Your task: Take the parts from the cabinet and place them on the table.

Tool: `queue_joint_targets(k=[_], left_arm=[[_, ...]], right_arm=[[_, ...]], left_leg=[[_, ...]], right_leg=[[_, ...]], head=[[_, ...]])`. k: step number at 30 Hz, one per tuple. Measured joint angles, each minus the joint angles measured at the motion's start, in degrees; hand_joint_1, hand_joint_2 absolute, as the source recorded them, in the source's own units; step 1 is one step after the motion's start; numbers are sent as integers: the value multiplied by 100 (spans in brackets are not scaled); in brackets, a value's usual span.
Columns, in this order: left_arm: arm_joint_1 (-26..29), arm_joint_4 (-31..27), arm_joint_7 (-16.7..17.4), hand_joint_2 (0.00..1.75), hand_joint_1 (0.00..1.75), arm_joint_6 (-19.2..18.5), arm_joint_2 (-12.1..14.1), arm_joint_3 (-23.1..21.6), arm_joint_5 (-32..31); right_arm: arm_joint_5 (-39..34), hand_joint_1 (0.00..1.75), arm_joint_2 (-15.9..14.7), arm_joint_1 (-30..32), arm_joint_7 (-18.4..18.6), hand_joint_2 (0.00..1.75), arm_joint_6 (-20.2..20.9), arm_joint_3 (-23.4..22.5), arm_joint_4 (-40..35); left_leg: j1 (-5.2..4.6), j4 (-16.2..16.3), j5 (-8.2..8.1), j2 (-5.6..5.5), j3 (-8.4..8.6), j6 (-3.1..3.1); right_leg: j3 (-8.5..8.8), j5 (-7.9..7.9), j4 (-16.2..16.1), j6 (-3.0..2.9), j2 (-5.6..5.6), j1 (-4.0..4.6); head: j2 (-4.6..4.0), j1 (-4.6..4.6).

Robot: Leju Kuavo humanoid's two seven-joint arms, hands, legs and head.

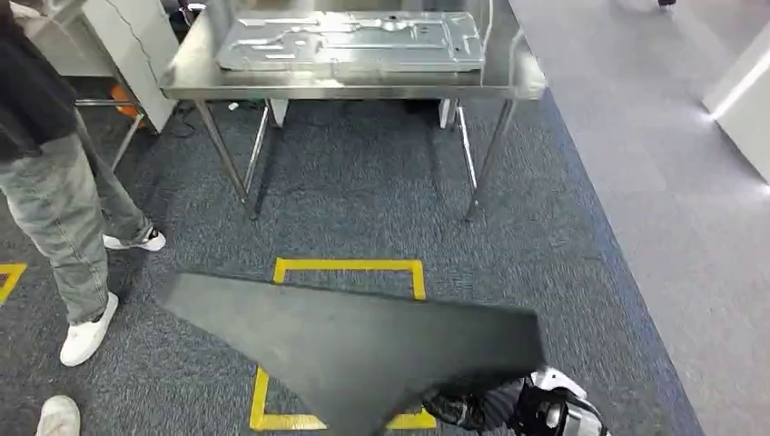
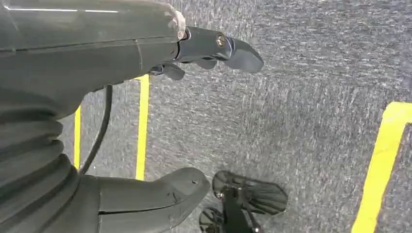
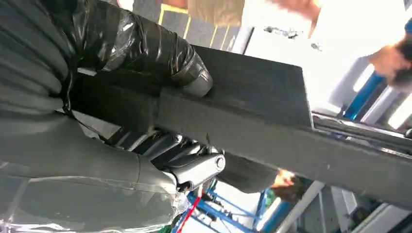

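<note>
Right robot hand (image 3: pixel 160 121) clamped on the dark foam part (image 1: pixel 363 350); left robot hand (image 2: pixel 145 121) hanging with fingers apart, holding nothing. Could clip the far desk (image 1: pixel 191 82) edge on approach, twisting loose from that one-sided hold.

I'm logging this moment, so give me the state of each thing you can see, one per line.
black part: held off the floor by the right hand
left hand: holds nothing, fingers apart, above carpet
steel table: upright, bears a metal panel
person: standing beside the table
</note>
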Motion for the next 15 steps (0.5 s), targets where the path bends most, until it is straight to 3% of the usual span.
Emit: queue_joint_targets(k=[2, 3, 4, 5, 7, 8, 9, 10, 12, 13, 15], left_arm=[[20, 0, 2, 175, 0, 0, 0, 2, 0], [25, 0, 2, 175, 0, 0, -2, 4, 0], [24, 0, -2, 175, 0, 0, -4, 9, 0], [8, 0, -4, 175, 0, -2, -4, 18, 0], [-11, 0, -35, 175, 0, -7, -9, 39, -2], [-3, 0, -42, 175, 0, -9, -11, 50, -4], [9, 0, -50, 175, 0, -11, -11, 68, -7], [13, 0, -59, 175, 0, -11, -11, 85, -13], [8, 0, -79, 175, 0, -20, -13, 92, -20], [11, 0, -83, 175, 0, -24, -13, 94, -20], [-1, 0, -85, 175, 0, -26, -15, 96, -30]], right_arm=[[2, 175, 0, -3, 0, 175, 0, 0, 0], [2, 175, -2, -8, 0, 175, -2, 0, -2], [15, 175, -9, -11, 11, 175, -20, 0, -2], [17, 175, -20, -12, 9, 175, -68, 0, -4], [-94, 175, -22, 34, 9, 175, -105, -4, 11], [-175, 175, -22, 57, 11, 175, -101, -9, 13], [-219, 175, -22, 71, 11, 175, -83, -11, 22], [-240, 175, -22, 80, 11, 175, -70, -11, 24], [-256, 175, -22, 89, 11, 175, -68, -18, 24], [-260, 175, -22, 88, 11, 175, -68, -24, 24], [-280, 175, -22, 89, 9, 175, -59, -28, 24]], left_leg=[[-6, -6, -4, -117, -21, 34], [53, -54, 19, -173, 20, 65], [59, -65, 21, -226, 31, 81], [66, -63, 12, -268, 33, 119], [65, -59, -12, -324, 43, 154], [65, -56, -27, -371, 58, 153], [69, -57, -49, -397, 88, 147], [74, -55, -80, -431, 136, 130], [80, -55, -150, -481, 251, 97], [84, -68, -179, -491, 245, 67], [67, -59, -213, -505, 256, -14]], right_leg=[[28, -25, -23, 47, -107, 5], [34, -75, -7, 89, -97, -6], [-5, -172, 156, 139, 128, -43], [-207, -393, 559, 174, 295, -69], [-766, -778, 1553, 231, 364, -110], [-991, -827, 1888, 251, 365, -121], [-1096, -728, 1952, 264, 365, -135], [-1048, -453, 1709, 270, 365, -156], [-653, 212, 697, 242, 368, -170], [-499, 392, 233, 201, 391, -163], [-455, 298, 138, 140, 402, -114]], head=[[0, 0], [0, -2], [0, 2], [0, 2], [0, 2], [0, 2], [0, 2], [0, 2], [0, 2], [0, 4], [0, -2]])
